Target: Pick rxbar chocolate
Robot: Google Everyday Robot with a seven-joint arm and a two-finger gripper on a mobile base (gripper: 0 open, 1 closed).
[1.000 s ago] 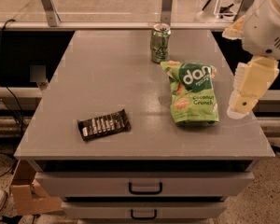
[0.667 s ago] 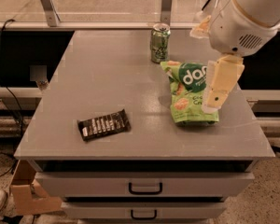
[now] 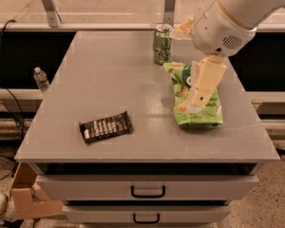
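The cream parallel-jaw gripper (image 3: 196, 103) hangs over the green foil snack bag (image 3: 206, 114); it is fully open. The flat dark-brown rxbar chocolate (image 3: 106, 127) lies well left of that bag, with its long axis roughly left-right.

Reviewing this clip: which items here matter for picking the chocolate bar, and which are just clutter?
Job:
rxbar chocolate, flat on the table, front left
gripper, above the green snack bag, right of the bar

Lying about:
green snack bag
green soda can
water bottle, left of the table
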